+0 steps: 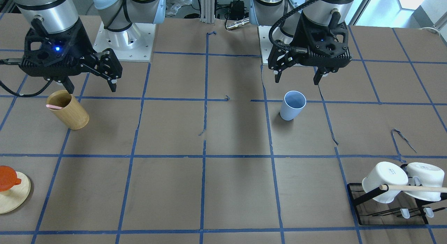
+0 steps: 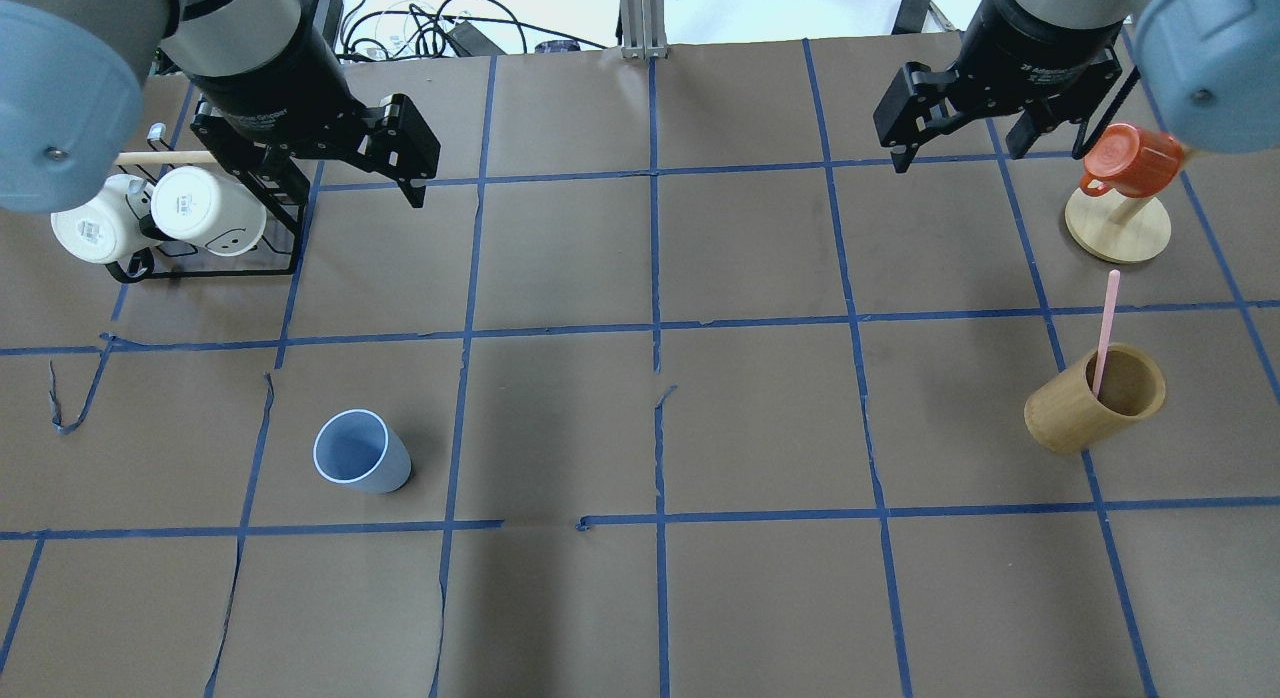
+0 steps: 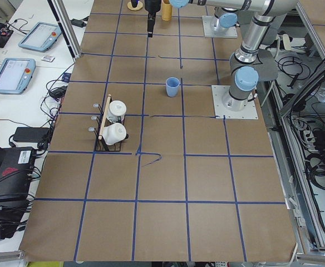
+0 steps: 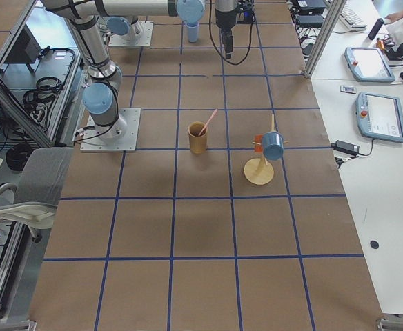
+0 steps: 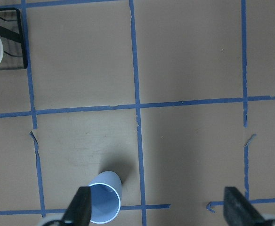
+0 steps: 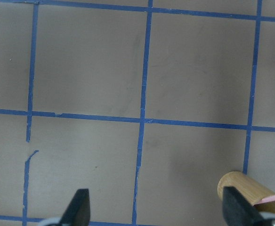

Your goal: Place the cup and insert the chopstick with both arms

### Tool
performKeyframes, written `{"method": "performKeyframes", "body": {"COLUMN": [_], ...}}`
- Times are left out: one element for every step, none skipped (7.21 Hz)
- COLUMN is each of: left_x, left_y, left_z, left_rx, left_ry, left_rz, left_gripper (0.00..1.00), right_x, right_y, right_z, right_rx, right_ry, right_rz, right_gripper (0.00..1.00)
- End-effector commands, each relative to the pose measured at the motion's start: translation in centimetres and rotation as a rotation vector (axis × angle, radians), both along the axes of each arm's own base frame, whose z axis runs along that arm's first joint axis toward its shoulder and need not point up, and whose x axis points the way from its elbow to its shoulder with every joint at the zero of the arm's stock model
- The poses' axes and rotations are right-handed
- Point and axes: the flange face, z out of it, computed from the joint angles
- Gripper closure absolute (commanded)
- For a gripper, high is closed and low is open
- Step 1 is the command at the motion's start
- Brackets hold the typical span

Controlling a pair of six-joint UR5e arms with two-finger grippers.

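Observation:
The pale blue cup (image 1: 292, 106) stands upright and empty on the brown table; it also shows in the overhead view (image 2: 360, 453) and the left wrist view (image 5: 104, 203). My left gripper (image 1: 297, 77) is open and empty, hovering high above and beyond the cup. One pink chopstick (image 2: 1105, 328) leans inside the tan bamboo cylinder (image 2: 1090, 403). My right gripper (image 1: 91, 86) is open and empty, hovering above and beside the cylinder (image 1: 70, 111). In the right wrist view the cylinder (image 6: 246, 188) and the pink tip (image 6: 274, 197) sit by the right finger.
A black rack (image 2: 200, 263) with two white mugs (image 2: 205, 210) and a wooden dowel stands near my left arm. An orange mug (image 2: 1130, 158) hangs on a round wooden stand (image 2: 1117, 233) beyond the bamboo cylinder. Blue tape lines grid the table.

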Motion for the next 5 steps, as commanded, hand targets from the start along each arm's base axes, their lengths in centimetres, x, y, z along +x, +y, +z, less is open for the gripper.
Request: {"method": "performKeyframes", "body": {"left_x": [0.01, 0.01, 0.01, 0.01, 0.01], "left_y": [0.04, 0.04, 0.04, 0.04, 0.04], "left_z": [0.05, 0.05, 0.05, 0.05, 0.05], "left_rx": [-0.001, -0.001, -0.001, -0.001, -0.001], "left_ry": [0.000, 0.000, 0.000, 0.000, 0.000], "left_rz": [0.000, 0.000, 0.000, 0.000, 0.000], "left_gripper": [0.00, 0.00, 0.00, 0.00, 0.00], "right_x": [-0.06, -0.06, -0.07, -0.07, -0.07], "right_y": [0.06, 0.06, -0.11, -0.10, -0.11], "right_z": [0.09, 0.09, 0.40, 0.39, 0.46], "right_rx": [-0.002, -0.002, -0.014, -0.012, -0.014], "right_ry": [0.007, 0.007, 0.008, 0.008, 0.008], "right_rz": [0.002, 0.007, 0.008, 0.008, 0.008], "right_gripper": [0.00, 0.00, 0.00, 0.00, 0.00]}}
